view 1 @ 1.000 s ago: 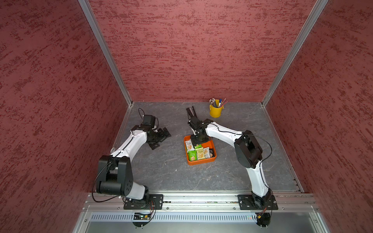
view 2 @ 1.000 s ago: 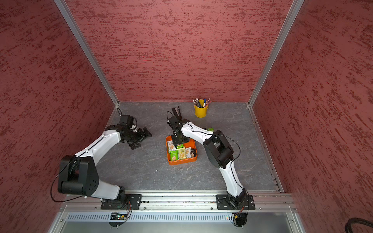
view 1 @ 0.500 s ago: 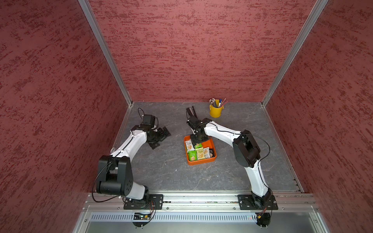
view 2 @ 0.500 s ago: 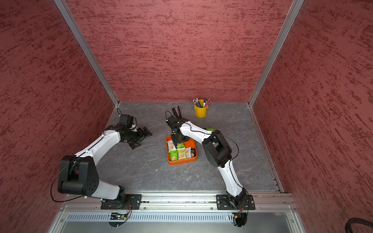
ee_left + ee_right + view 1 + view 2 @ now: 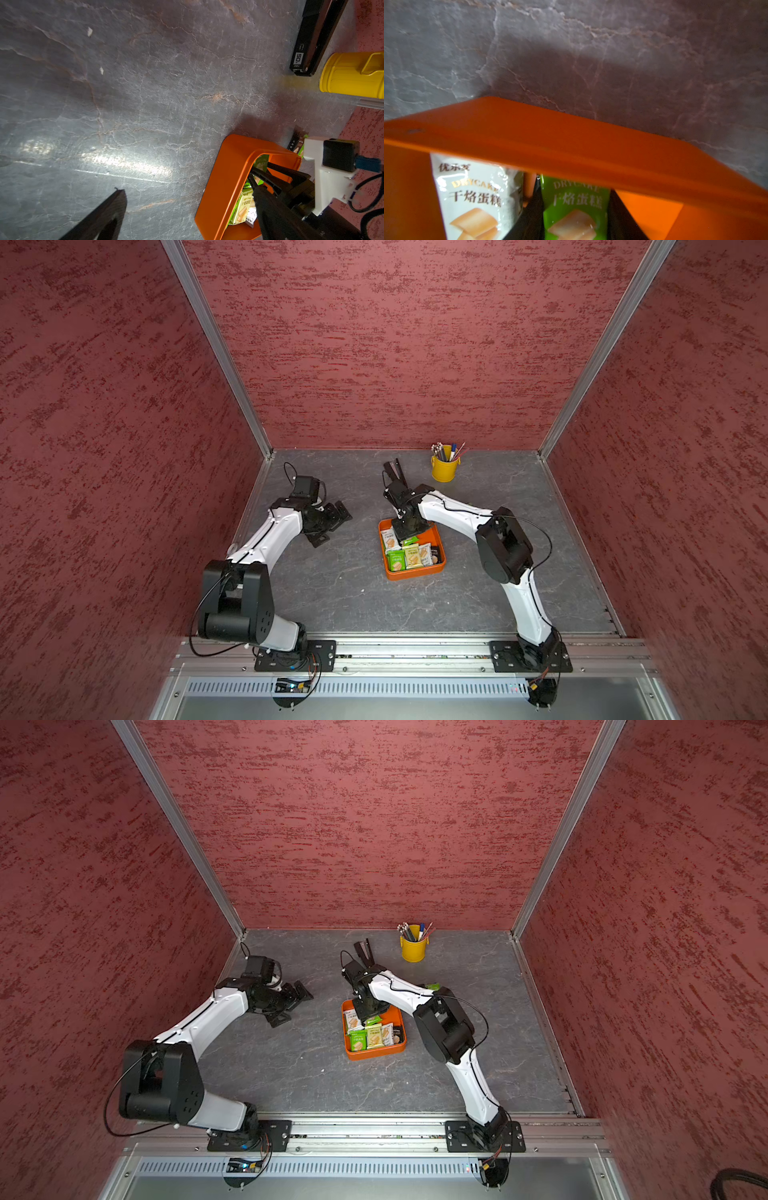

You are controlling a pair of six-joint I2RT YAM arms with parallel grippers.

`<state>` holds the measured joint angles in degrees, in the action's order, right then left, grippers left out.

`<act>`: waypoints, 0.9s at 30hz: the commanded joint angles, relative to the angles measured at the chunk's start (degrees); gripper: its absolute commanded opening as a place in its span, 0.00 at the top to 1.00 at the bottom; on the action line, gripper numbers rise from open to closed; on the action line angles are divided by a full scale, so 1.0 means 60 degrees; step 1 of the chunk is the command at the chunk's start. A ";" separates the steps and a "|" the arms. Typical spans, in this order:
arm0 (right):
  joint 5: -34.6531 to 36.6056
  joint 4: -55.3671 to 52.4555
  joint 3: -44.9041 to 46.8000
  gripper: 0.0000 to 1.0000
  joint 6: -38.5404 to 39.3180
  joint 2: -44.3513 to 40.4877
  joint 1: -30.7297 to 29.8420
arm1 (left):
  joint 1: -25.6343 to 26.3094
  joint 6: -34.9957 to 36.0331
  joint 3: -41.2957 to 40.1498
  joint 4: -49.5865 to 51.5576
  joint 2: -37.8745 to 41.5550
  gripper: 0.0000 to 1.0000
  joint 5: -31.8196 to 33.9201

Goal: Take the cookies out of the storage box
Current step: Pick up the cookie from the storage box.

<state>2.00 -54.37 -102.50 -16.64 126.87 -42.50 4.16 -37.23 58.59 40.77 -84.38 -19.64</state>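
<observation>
Spanning the space between the red walls, a grey stone-patterned desk [image 5: 332,597] is seen in both top views, and the orange storage box [image 5: 415,575] is set near its middle. The left end effector [image 5: 331,526] is held low near the desk's left side, well apart from the box, with its jaws spread wide. The right end effector [image 5: 405,533] is lowered into the far half of the box. A yellow pen bucket [image 5: 444,469] and a black stapler [image 5: 394,472] are placed toward the back wall. Most of the cookies [image 5: 411,555] are kept inside the box. In the right wrist view a green packet [image 5: 575,207] is flanked by the dark fingers [image 5: 529,220], beside a white packet [image 5: 473,197]; whether it is clamped cannot be told. A loose green packet [image 5: 433,986] is seen on the desk outside the box, behind the right arm.
</observation>
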 commanded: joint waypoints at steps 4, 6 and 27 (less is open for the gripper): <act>-0.0147 -0.0153 -0.0184 0.63 0.0024 -0.0222 -0.0101 | -0.0088 -0.0048 -0.0012 -0.0132 -0.0055 0.00 -0.0146; -0.0211 -0.0124 -0.0133 0.63 -0.0031 -0.0346 -0.0093 | -0.0071 -0.0051 0.0113 -0.0107 -0.0058 0.00 -0.0194; -0.0764 0.0011 0.1793 0.63 -0.0336 -0.3144 0.0810 | 0.1533 -0.0357 0.2483 -0.0277 -0.1933 0.00 -0.0142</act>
<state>-1.56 -54.17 -93.41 -18.37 109.95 -39.88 12.40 -38.35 71.07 39.99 -94.59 -20.40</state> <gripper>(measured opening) 0.423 0.997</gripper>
